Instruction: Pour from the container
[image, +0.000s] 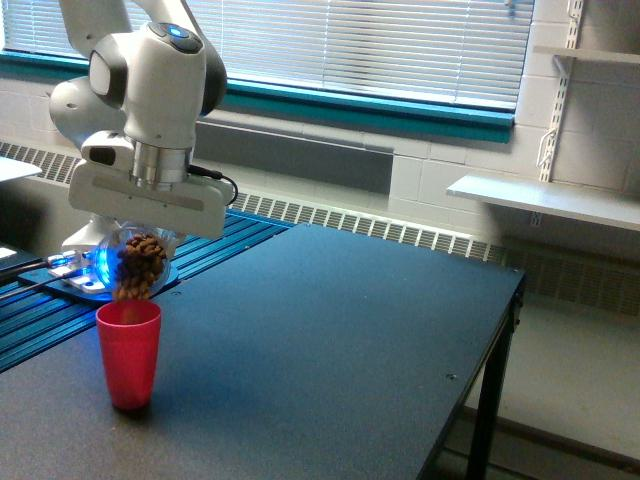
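Note:
The container (139, 263), a small clear round jar with brown nugget-like pieces showing through its wall, hangs tilted just above the red cup (129, 354). Brown pieces reach down from its lower edge toward the cup's mouth. My gripper (142, 243) is shut on the container, its white body directly above it and its fingertips mostly hidden behind the jar. The red cup stands upright on the dark table (330, 340), near the exterior view's left.
A blue-lit device (85, 275) sits behind the jar on a blue ribbed surface (60, 310) at the exterior view's left. The table's right edge (500, 330) drops to the floor. A radiator and window blinds line the back wall.

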